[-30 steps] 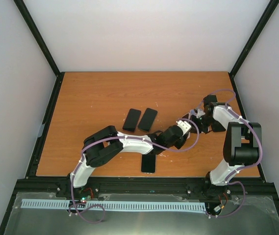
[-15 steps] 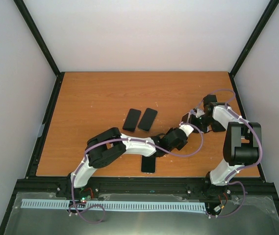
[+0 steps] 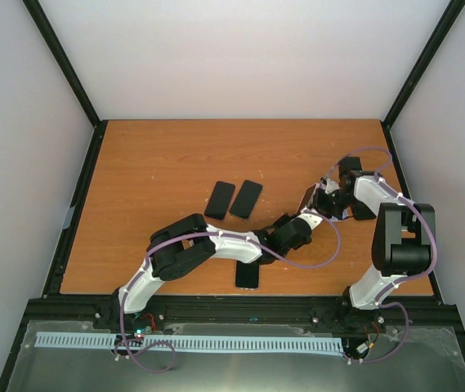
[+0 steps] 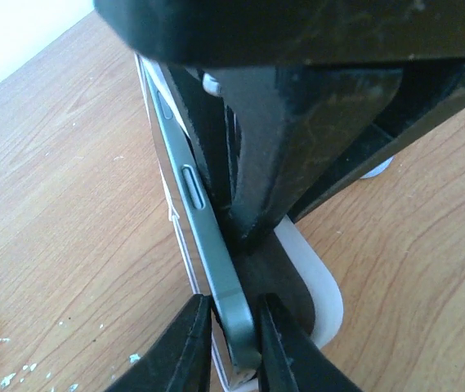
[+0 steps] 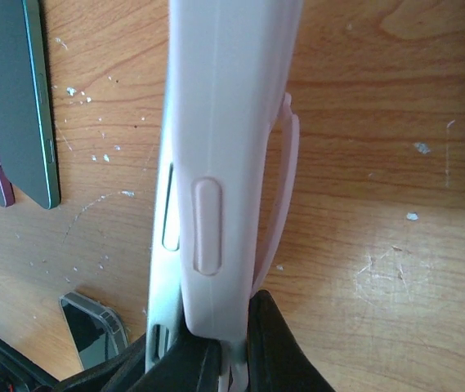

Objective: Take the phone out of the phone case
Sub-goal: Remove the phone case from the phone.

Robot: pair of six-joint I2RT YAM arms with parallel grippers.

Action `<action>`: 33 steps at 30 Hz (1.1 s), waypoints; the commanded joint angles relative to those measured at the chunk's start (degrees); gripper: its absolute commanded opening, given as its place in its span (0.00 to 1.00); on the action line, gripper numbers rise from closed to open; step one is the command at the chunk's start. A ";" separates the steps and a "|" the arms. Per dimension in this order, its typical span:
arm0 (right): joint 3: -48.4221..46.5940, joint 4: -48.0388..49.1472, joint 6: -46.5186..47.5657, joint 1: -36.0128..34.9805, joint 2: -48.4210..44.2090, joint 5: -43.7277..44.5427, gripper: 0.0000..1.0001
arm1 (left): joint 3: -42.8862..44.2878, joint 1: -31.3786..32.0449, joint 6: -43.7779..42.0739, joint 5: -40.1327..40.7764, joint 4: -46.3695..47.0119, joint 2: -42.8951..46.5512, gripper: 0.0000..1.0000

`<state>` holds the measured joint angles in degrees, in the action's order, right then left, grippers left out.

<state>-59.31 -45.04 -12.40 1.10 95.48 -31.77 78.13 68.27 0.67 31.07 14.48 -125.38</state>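
As the left gripper point(image 4: 232, 343) pinches the phone point(image 4: 207, 237) and the right gripper point(image 5: 230, 347) clamps the case point(image 5: 232, 98), they're only partly separated

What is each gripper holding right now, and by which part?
The left gripper pinches the green-edged phone at the end nearest its camera. The right gripper clamps the pale pink silicone case at its near end.

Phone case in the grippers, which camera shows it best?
Right wrist: the phone case fills the middle, its raised button cover plain. Left wrist shows only a white curved rim beside the phone. Top external: too small to make out.
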 commanded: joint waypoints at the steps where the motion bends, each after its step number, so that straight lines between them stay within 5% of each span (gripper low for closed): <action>1: 0.11 -3.22 1.71 0.17 -0.60 -2.83 0.03 | 1.20 -0.86 -4.98 5.02 -0.54 -3.02 0.15; 13: -0.36 -3.14 2.67 0.28 0.08 -4.69 0.03 | -0.34 -0.90 -5.41 4.07 3.09 0.58 0.00; 23: 1.23 -1.23 5.26 0.26 -2.10 1.54 0.03 | -8.46 -5.58 15.41 -6.03 3.48 13.50 0.00; 33: 0.38 -2.49 8.50 0.04 -5.03 3.84 0.03 | -10.99 -8.39 21.00 -9.39 3.41 18.51 0.00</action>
<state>-58.24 -46.85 -7.66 1.21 92.27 -30.74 66.02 61.36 17.30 20.95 14.50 -110.54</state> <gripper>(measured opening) 0.066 0.088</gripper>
